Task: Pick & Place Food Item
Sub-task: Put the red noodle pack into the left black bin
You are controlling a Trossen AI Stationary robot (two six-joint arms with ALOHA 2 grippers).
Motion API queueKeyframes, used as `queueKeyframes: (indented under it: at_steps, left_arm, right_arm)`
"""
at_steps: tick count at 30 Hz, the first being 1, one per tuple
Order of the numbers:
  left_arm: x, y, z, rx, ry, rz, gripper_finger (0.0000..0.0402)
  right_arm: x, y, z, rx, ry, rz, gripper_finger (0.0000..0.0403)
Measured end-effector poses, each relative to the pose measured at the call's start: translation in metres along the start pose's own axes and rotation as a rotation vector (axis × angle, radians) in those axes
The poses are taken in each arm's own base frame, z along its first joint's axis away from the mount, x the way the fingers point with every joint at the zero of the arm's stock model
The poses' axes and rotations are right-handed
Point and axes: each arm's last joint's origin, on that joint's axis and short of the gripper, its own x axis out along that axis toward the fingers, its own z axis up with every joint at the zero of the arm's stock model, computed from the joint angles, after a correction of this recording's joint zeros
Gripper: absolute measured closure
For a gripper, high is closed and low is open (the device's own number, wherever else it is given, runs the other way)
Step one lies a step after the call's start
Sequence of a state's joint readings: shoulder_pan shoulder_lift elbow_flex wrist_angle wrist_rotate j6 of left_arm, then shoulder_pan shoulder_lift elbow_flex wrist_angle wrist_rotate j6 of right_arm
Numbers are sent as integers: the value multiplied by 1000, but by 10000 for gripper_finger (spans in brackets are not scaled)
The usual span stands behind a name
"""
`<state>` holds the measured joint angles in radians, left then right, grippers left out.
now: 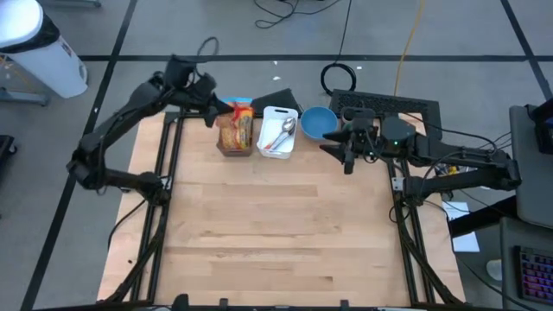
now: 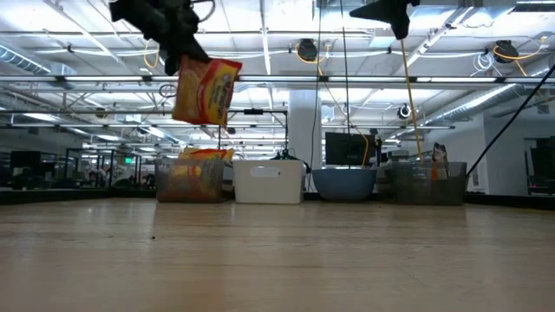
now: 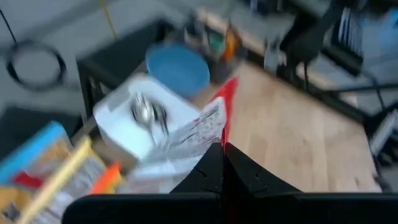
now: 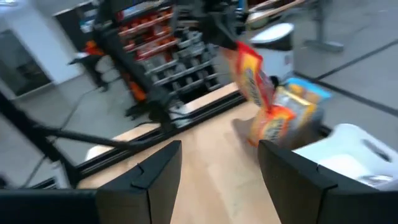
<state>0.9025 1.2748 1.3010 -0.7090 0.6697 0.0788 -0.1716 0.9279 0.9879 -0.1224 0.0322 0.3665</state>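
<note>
A yellow and red food packet [image 2: 206, 91] hangs high over the table's far left, with my left gripper [image 2: 173, 43] shut on it. Below it stands a clear container [image 2: 191, 178] with other packets in it [image 1: 235, 134]. My left gripper [image 1: 213, 112] is above this container. At the far right my right gripper [image 1: 344, 154] hovers open with nothing between its fingers [image 4: 217, 165]. It points toward the hanging packet [image 4: 249, 78]. My left gripper pinches the packet's upper edge [image 3: 227, 115] between its two shut fingers. The fingers slant down at it from the table's left. The packet hangs tilted below them [image 2: 208, 104], clear of the container and the table.
In the far row, right of the clear container, stand a white bin [image 1: 278, 131] with spoons in it and a blue bowl [image 1: 318, 123]. Another clear box [image 2: 425, 182] stands right of the bowl. The near wooden tabletop [image 1: 276, 233] is bare.
</note>
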Motion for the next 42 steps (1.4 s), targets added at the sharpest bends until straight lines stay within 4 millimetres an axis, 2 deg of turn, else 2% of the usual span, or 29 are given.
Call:
queueKeyframes:
  at_steps: [2,7,12,17,21,28,36,42]
  left_arm:
    - [-1,1,-9,20,-67,-2,401]
    - [6,9,-48,-2,-125,-40,401]
    - [17,25,-84,-91,-123,-46,401]
    - [16,35,-92,-93,-169,-64,401]
    - [10,38,-85,-51,-224,-59,401]
    - [2,49,-87,-48,-241,-51,401]
    - [6,59,-91,-41,-226,-51,401]
    - [18,70,-97,-79,-187,-83,401]
  right_arm:
    - [0,-1,0,-2,-14,-41,197]
    - [1,-4,3,5,-56,-96,197]
    - [3,-6,7,34,-92,-100,197]
    - [3,-7,8,67,-107,-99,197]
    - [4,-7,7,79,-103,-101,197]
    - [7,-7,8,102,-116,-95,197]
    - [13,-8,5,119,-99,-102,197]
    - [14,-8,5,120,-96,-103,197]
